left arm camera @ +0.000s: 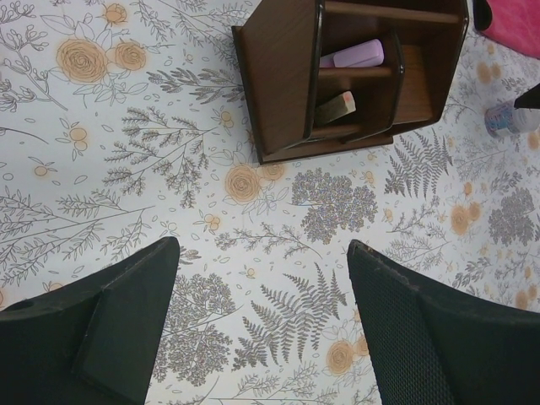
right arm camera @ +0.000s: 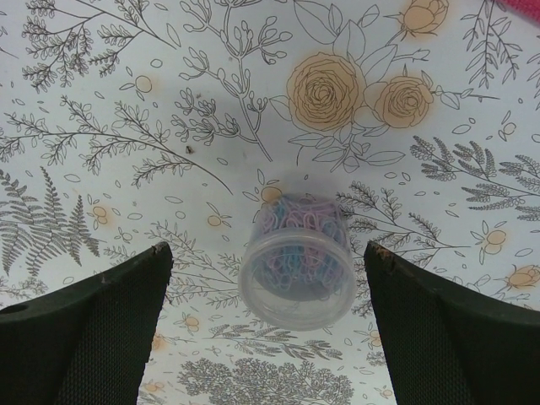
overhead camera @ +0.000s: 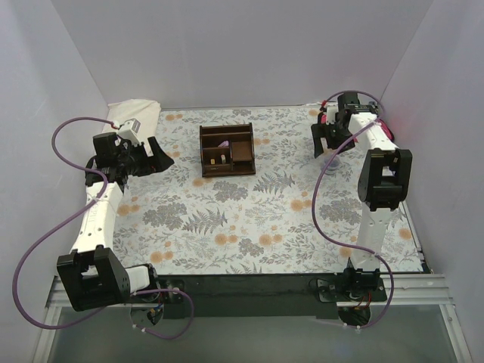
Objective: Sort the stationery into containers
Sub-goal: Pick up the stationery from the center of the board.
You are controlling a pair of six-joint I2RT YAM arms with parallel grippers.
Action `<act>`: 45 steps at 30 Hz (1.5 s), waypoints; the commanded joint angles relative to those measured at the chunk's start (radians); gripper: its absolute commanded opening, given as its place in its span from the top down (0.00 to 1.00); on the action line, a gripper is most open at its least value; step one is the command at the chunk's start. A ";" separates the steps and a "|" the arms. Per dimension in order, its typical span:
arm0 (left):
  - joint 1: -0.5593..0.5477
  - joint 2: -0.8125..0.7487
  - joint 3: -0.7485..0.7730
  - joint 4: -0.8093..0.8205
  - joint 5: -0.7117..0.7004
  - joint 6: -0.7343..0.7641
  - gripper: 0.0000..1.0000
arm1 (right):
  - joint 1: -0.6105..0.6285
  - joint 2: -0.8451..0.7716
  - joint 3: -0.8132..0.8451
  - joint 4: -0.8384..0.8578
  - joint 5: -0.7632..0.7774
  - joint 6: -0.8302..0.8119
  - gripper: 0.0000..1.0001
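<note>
both fingers of my right end effector (right arm camera: pixel 268 249) stand wide apart, holding nothing, with a clear tub of coloured paper clips (right arm camera: pixel 295 270) on the tabletop (overhead camera: pixel 227 219) between them. i judge i'm reaching for that tub; next i must descend, centre and close gently on its round wall. my left end effector (left arm camera: pixel 263 243) is likewise spread and empty, facing the wooden organizer (left arm camera: pixel 278 84), where a pink eraser (left arm camera: pixel 353 55) and a tan block (left arm camera: pixel 336 108) lie in compartments. a floral print covers the tabletop; plain pale walls (overhead camera: pixel 242 53) enclose it.
</note>
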 commanded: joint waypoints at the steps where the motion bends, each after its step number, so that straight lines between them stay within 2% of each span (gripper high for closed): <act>1: -0.004 -0.004 0.029 -0.001 -0.002 0.002 0.21 | 0.003 0.008 -0.028 0.010 0.015 0.005 0.02; 13: -0.002 -0.004 0.020 0.008 -0.006 -0.003 0.21 | -0.021 0.018 -0.051 0.010 0.040 0.005 0.02; 15: -0.002 -0.004 0.020 0.008 -0.006 -0.001 0.21 | -0.021 0.022 -0.050 0.012 0.038 0.008 0.08; 23: -0.002 -0.007 0.023 0.007 -0.014 0.003 0.21 | -0.023 -0.001 -0.091 0.013 0.067 0.016 0.19; 29: -0.001 -0.016 0.012 0.010 -0.016 0.002 0.21 | -0.023 -0.010 -0.094 0.012 0.072 0.012 0.43; 32: -0.001 -0.024 0.014 0.011 -0.016 0.002 0.21 | -0.021 -0.034 -0.082 0.007 0.063 -0.013 0.72; 33: -0.001 -0.027 0.012 0.013 -0.016 0.003 0.21 | -0.018 -0.045 -0.076 0.006 0.078 -0.016 0.98; 39: -0.001 -0.044 0.012 0.031 -0.036 0.028 0.21 | 0.101 -0.182 -0.018 -0.065 0.034 -0.082 0.99; 43: -0.001 -0.047 0.022 0.034 -0.051 0.029 0.21 | 0.326 -0.245 0.042 -0.111 0.017 -0.232 0.99; 45: -0.001 -0.047 0.026 0.033 -0.042 0.026 0.21 | 0.391 -0.242 0.097 -0.125 0.009 -0.268 0.99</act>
